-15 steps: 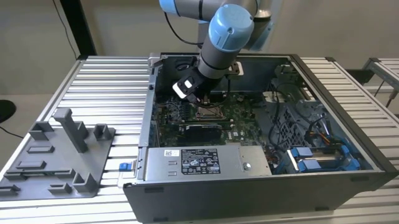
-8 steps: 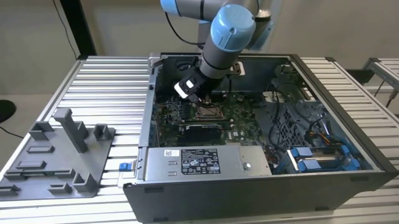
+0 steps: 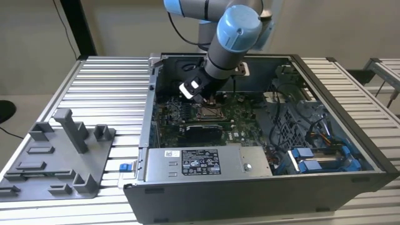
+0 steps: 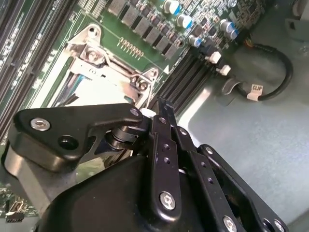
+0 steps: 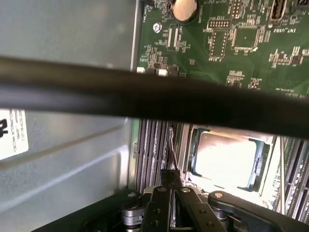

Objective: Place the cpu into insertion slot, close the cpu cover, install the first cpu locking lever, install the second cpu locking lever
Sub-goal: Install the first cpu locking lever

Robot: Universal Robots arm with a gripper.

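Pincer: down inside the open computer case (image 3: 375,173), my pincer (image 3: 201,99) hangs right over the socket. In both wrist views the fingers are drawn close together, tips all but meeting.
Grip: a thin locking lever (image 5: 172,145) runs straight into those tips in the first wrist view. Whether it is pinched or merely pressed, I cannot tell.
Exterior view's left: grey fixture tray (image 3: 56,154), well apart from the work.
Front of the case: labelled metal box (image 3: 206,161), sitting beside the green board (image 3: 187,115).
Middle: insertion slot (image 3: 210,111), directly under me, with black memory slots (image 5: 152,150) just beside it.
Chip: the cpu (image 5: 224,162) sits in the slot, its metal top glaring bright.
Frame: the cpu cover (image 4: 116,72) looks laid down round the chip, by my judgement. Glare hides its inner edge.
Exterior view's right: blue drive bays (image 3: 319,159), well apart.
Handling: I judge the lever to be a light, stiff, springy wire, and slick. The best hold is near its free end, square across the rod, so it cannot twist out. The chip beneath is fragile, so no weight on it.
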